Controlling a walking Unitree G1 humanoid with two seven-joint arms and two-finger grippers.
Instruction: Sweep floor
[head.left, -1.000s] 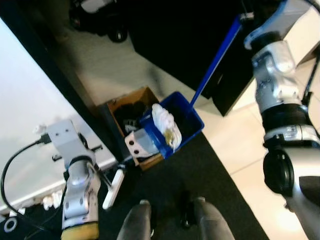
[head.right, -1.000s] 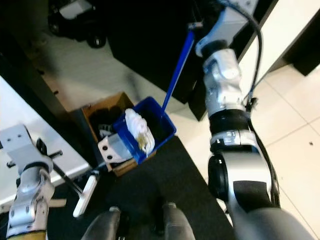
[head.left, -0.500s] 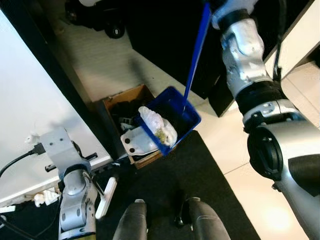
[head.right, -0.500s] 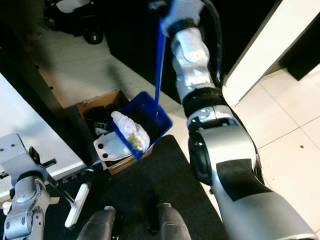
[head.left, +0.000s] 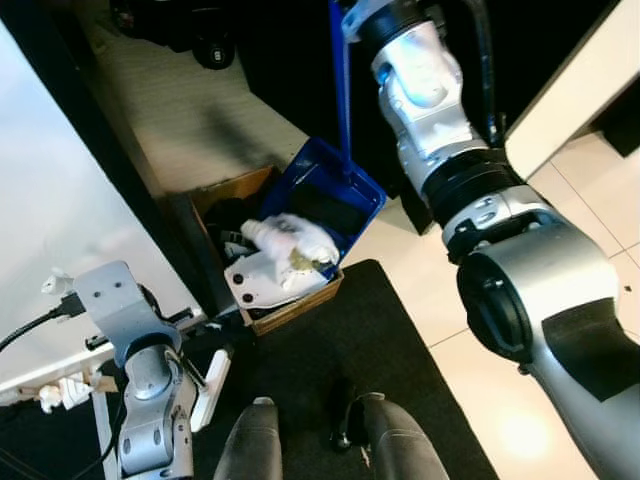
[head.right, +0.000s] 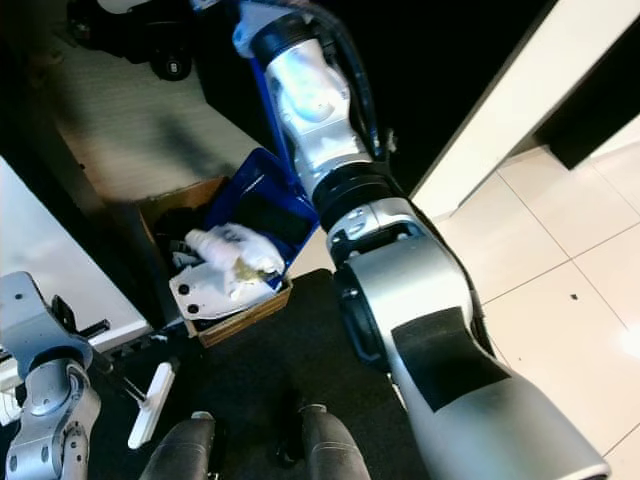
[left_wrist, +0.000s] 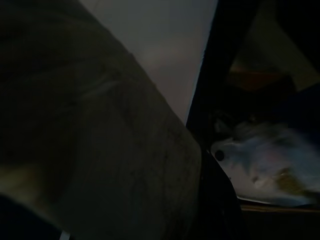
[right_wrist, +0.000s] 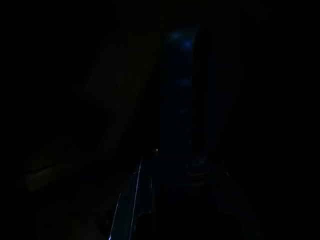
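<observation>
The blue dustpan (head.left: 330, 195) is tipped over the open cardboard box (head.left: 262, 250), its long blue handle (head.left: 340, 85) rising straight up toward the top of the head views, where the right arm (head.left: 440, 130) reaches. The right gripper's state can't be told; its wrist view is almost black, with just a faint blue shaft (right_wrist: 182, 100) showing. White crumpled rubbish (head.left: 290, 235) sits at the pan's lower lip, right over the box, on top of a white plastic piece (head.left: 260, 285) already lying inside. The box stands on the floor at the edge of a dark mat (head.left: 330, 350). The left arm (head.left: 145, 400) hangs low beside a white brush (head.left: 210, 375) on the mat; whether the left gripper is clenched can't be told.
</observation>
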